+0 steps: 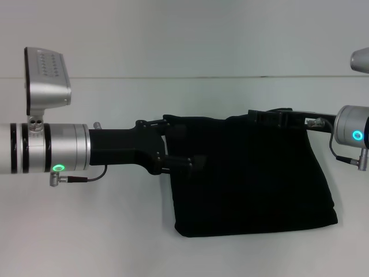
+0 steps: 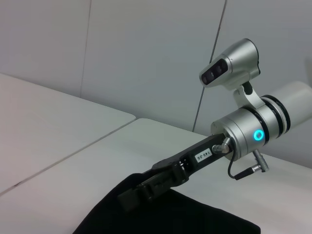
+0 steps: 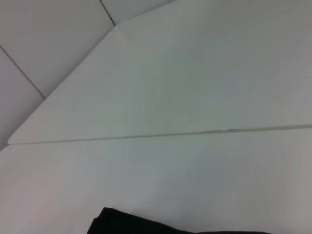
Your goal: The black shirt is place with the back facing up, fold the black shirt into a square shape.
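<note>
Black shirt [image 1: 248, 173] on white table [image 1: 86, 231], between left pincer [image 1: 173, 147] and right pincer [image 1: 262, 118].

A white table [image 1: 86, 242] lies bare on every side of a soft matte-black folded shirt [image 1: 248, 179]. Two obstacles hang over the shirt — the black left gripper [image 1: 173, 147] reaching in from the left, and the black right gripper [image 1: 271, 118] from the right. The near side stays open for passage.
</note>
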